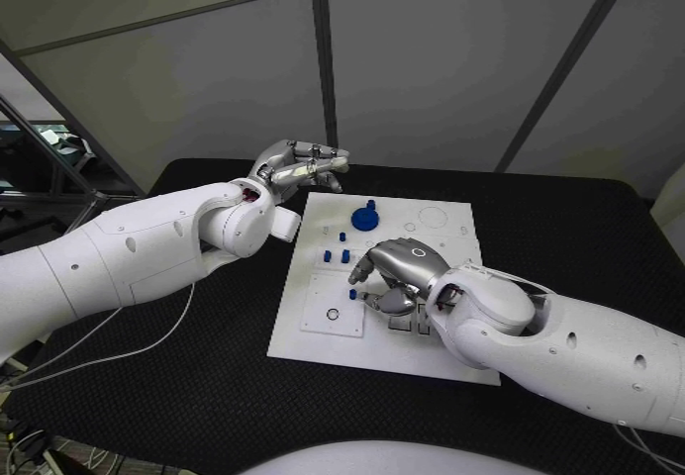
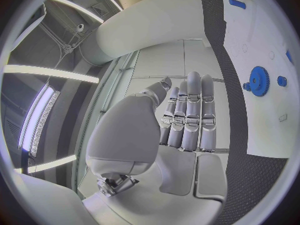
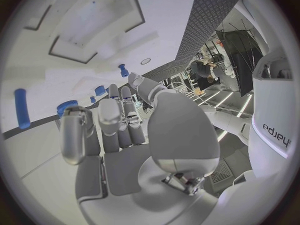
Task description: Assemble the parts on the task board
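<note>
Step in hand: the right hand (image 1: 397,272) hovers low over the middle of the task board (image 1: 442,361), seemingly lining up on one of the small blue pegs (image 1: 352,294) just beside its fingers.
Right hand state: fingers bent and near together, palm bare in the right wrist view, holding nothing.
Left hand state: the left hand (image 1: 297,165) sits off the board's far-left corner, over the black table (image 1: 571,213), fingers straight and side by side, nothing in it.
How to do it well: the robot should probably settle on a single peg, bring thumb and a finger to its sides, and lift straight so neighbouring pegs stay standing.
Risk: the pegs stand close together; a sweeping finger could knock one over.
Blue gear: the blue gear (image 1: 365,218) rests on the board's far part, apart from both hands.
Board contents: several upright pegs in the middle, the gear beyond them, a small dark ring (image 1: 333,315) on the near-left plate, and round sockets at far right, which look unfilled.
</note>
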